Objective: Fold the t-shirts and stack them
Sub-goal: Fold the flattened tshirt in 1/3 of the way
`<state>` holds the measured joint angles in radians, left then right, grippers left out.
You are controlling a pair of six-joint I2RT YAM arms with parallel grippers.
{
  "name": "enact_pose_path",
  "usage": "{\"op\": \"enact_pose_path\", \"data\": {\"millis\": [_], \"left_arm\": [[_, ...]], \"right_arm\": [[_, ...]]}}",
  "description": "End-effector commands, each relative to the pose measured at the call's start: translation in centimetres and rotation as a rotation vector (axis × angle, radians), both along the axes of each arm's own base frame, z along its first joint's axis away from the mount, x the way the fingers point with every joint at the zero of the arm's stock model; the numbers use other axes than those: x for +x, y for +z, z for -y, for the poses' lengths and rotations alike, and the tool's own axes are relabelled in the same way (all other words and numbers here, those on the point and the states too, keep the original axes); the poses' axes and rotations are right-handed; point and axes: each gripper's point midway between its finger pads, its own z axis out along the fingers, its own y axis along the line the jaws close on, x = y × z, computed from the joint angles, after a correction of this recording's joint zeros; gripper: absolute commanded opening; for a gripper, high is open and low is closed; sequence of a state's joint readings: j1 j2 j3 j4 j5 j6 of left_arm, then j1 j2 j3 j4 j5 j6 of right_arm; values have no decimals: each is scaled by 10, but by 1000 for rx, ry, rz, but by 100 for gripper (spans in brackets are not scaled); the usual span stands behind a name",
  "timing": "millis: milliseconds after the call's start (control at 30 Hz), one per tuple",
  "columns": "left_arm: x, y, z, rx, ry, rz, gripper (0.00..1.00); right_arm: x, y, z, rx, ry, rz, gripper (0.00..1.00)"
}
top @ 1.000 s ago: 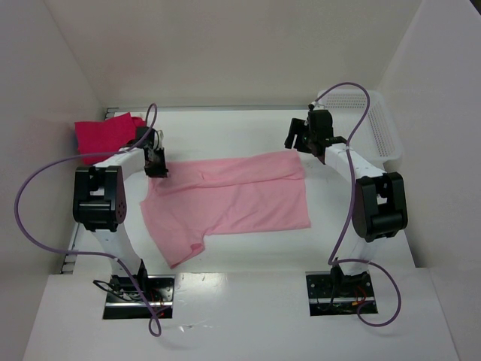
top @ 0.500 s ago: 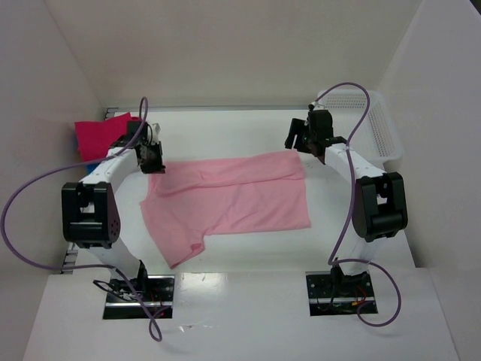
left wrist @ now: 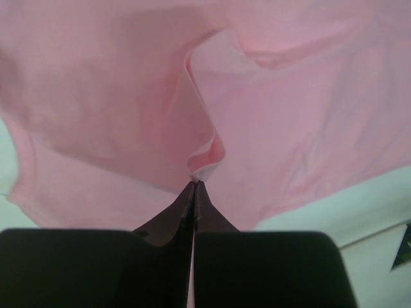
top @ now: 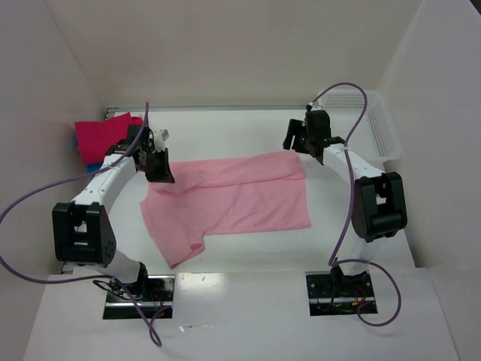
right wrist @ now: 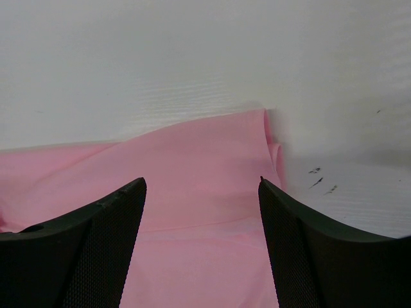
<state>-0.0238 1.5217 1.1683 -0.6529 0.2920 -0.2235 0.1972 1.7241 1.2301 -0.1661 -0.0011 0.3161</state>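
At the counter's far-left corner, a folded magenta t-shirt (top: 101,134) tops a blue t-shirt (top: 90,161). Mid-counter, the light pink t-shirt (top: 240,199) lies barely folded: my left gripper (top: 161,174) hovers shut above its cloth, my right gripper (top: 294,140) hovers spread at its far-right corner.

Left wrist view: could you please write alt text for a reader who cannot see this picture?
The left jaws, dark and pressed together at the bottom centre, hover above a raised fold of the light pink t-shirt, which fills most of the picture. Bare white table shows at the lower right.
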Motion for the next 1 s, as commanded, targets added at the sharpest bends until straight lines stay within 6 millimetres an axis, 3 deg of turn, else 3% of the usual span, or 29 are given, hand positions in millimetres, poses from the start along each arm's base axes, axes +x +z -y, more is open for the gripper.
{"op": "enact_pose_path", "data": {"millis": [0,133,200,233,267,300,333,467,633,733,967], "left_arm": [[-30,29,29,-60,-55,18,0],[-51,24,55,-106,-116,-45,0],[-65,16,64,-93,-123,-111,9],[-65,15,63,-77,-104,-115,28],[-68,14,58,-43,-59,-116,70],[-71,13,52,-22,-27,-120,83],[-70,17,48,-9,2,-101,87],[-64,45,37,10,92,13,91],[-39,57,40,-16,132,116,91],[-15,45,36,15,178,133,91],[43,-9,37,96,187,87,90]], "right_arm": [[2,11,0,-20,-3,37,76],[4,11,0,-20,-3,37,76],[2,9,0,-22,-3,28,76],[2,9,0,-23,-4,29,76],[3,9,2,-29,-13,30,76],[3,9,2,-29,-13,30,76],[3,9,2,-29,-13,30,76],[3,9,1,-24,-6,29,76],[3,9,1,-24,-6,29,76],[2,13,1,-22,-6,38,76],[0,14,0,-17,1,37,76]]}}
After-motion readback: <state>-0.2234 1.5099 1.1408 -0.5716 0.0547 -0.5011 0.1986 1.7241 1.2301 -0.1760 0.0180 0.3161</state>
